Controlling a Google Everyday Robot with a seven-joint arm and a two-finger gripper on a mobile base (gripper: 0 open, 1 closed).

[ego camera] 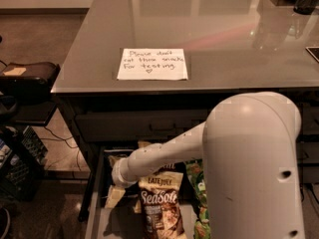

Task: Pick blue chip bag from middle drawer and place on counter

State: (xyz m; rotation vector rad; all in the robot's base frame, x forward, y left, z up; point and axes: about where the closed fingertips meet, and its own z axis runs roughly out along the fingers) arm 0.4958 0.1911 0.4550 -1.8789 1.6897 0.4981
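Observation:
The middle drawer (97, 218) is pulled open under the counter (209, 24), showing its pale floor and dark left rail. My gripper (114, 197) is down inside the drawer at its left side, next to a tan-and-brown Sea Salt bag (159, 210). My white arm (249, 168) reaches in from the right and covers much of the drawer. The blue chip bag does not show plainly; the back left of the drawer behind my wrist is dark and partly hidden.
A green bag (198, 190) peeks out beside my arm. A white handwritten note (152, 63) lies on the counter. The closed drawer front (149, 126) sits above the open drawer. A black crate (20, 171) and cables lie on the floor at left.

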